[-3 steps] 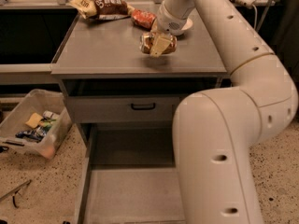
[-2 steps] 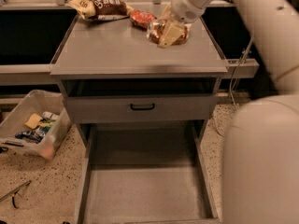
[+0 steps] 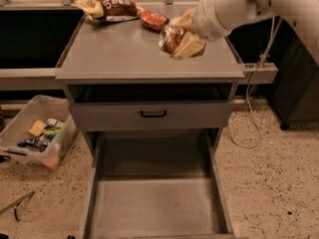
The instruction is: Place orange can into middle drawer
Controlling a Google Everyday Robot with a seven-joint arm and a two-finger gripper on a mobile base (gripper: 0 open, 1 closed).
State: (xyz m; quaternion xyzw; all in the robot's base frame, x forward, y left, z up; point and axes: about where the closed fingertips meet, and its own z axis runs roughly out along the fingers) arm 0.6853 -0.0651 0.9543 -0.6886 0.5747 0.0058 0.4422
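Your arm (image 3: 279, 4) reaches in from the upper right and ends over the right part of the grey cabinet top (image 3: 124, 54). Under the top is a shut drawer front with a small black handle (image 3: 153, 114). Below that, the drawer (image 3: 154, 203) stands pulled out toward you, with its long floor and low side walls in view.

On the speckled floor to the left sits a clear bin (image 3: 20, 116) holding small packets. To the right, a pale cable (image 3: 249, 128) loops down from the cabinet's side.

At the back of the top lies a brown snack bag (image 3: 107, 6), with a red packet (image 3: 153, 19) just to its right.

Your gripper (image 3: 179, 36) is beside that packet, toward the front. Its cream fingers (image 3: 190, 46) are clamped on the can (image 3: 169, 36), one finger behind and above it, the other below and in front. The can lies tilted between them with its shiny end facing left. It is over the cabinet top, well apart from the drawer.
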